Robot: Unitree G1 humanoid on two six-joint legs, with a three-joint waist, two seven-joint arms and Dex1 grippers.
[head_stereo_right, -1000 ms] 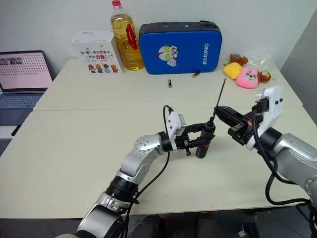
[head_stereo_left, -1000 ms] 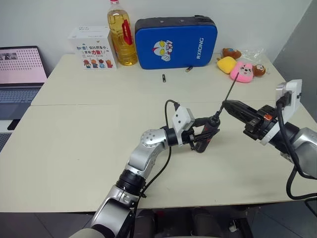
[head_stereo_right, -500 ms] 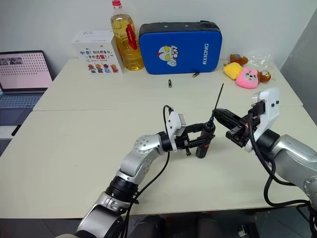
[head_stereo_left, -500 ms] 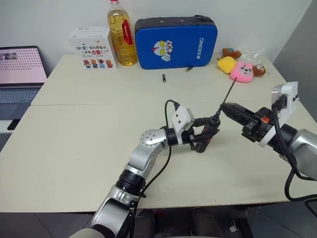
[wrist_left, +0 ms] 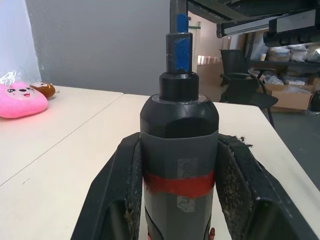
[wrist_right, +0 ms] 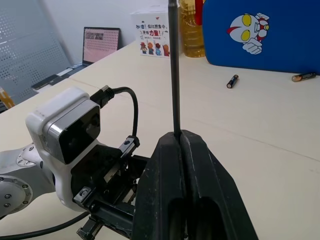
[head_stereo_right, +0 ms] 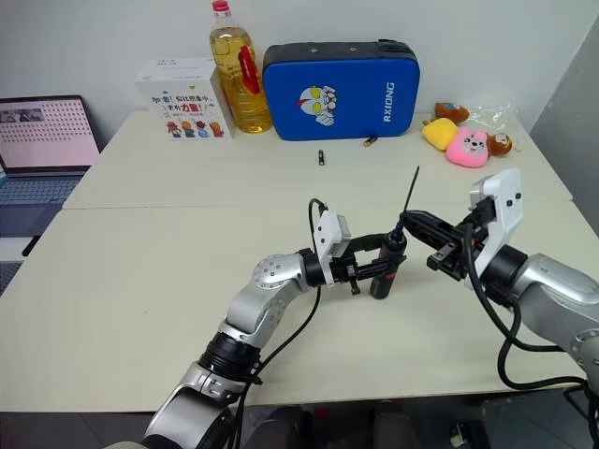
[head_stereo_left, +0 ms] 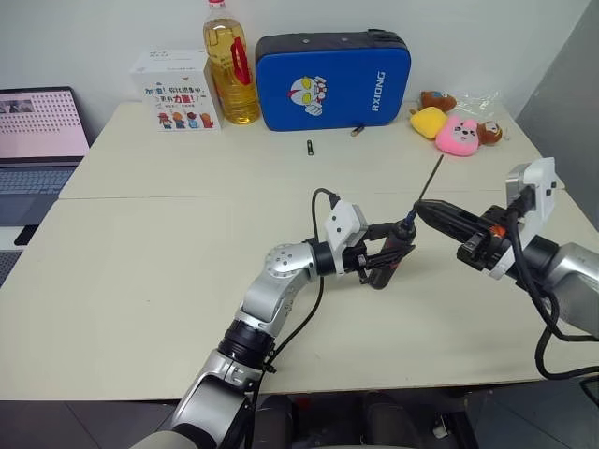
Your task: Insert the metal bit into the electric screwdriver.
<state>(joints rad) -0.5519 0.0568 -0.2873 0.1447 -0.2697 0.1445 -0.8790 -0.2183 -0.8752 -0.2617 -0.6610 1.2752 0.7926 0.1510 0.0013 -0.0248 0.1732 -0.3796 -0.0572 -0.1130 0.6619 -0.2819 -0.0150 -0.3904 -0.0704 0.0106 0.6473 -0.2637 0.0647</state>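
right wrist lowered, bit brought down at about the same lean

the right gripper (head_stereo_left: 423, 208) has been moved down, and the metal bit (head_stereo_left: 430, 183) clamped in it has been lowered at about the same tilt, its lower end kept by the tip of the electric screwdriver (head_stereo_left: 394, 247).

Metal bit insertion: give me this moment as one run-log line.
left claw: shut on electric screwdriver | right claw: shut on metal bit | bit's lower end at screwdriver tip, seating unclear

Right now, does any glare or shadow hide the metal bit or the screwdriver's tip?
Left eye view: even light, only soft shadows on the table, metal bit plain against it. Left wrist view: no glare on the electric screwdriver.
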